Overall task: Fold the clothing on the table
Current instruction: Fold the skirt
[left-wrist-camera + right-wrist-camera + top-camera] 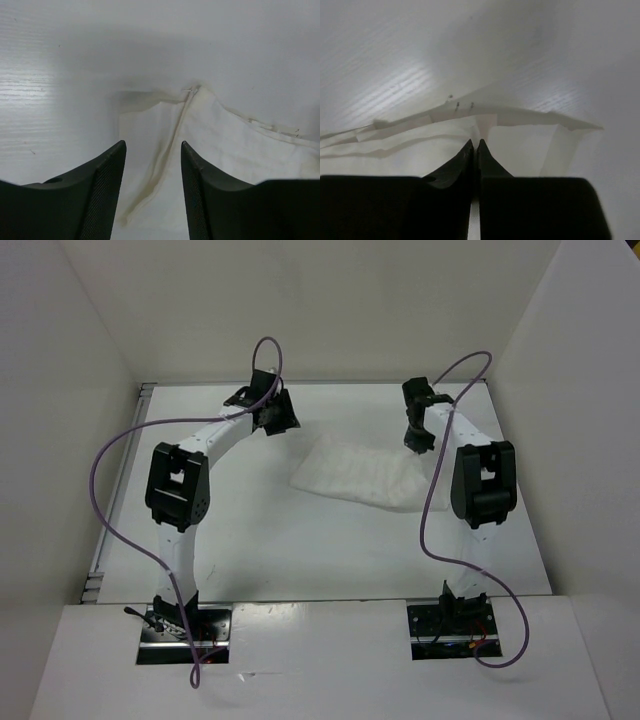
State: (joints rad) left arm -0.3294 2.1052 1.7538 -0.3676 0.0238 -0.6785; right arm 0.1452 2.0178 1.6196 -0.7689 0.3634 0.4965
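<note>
Top external view shows the clothing (362, 472) lying in a fairly flat, lightly wrinkled white strip on the table (250, 550), right of centre and toward the far side; white on white, its outline is faint and I cannot tell what sort of garment it is. My left claw (272, 412) hangs near its far left corner; from above the claw's own body hides the tips. On the left wrist camera my fingers (107, 170) stand well apart with nothing gripped; a seam (172, 135) of the clothing runs up through the gap, and the frame edge and my fingers cut off the rest of it. My right claw (418, 445) sits over the far right corner of the clothing; on its wrist camera the tips meet with only a hairline slit between them, right at a raised hem (520, 112); whether a thin layer is pinched there I cannot tell, since the black fingers cover everything below the tips.
</note>
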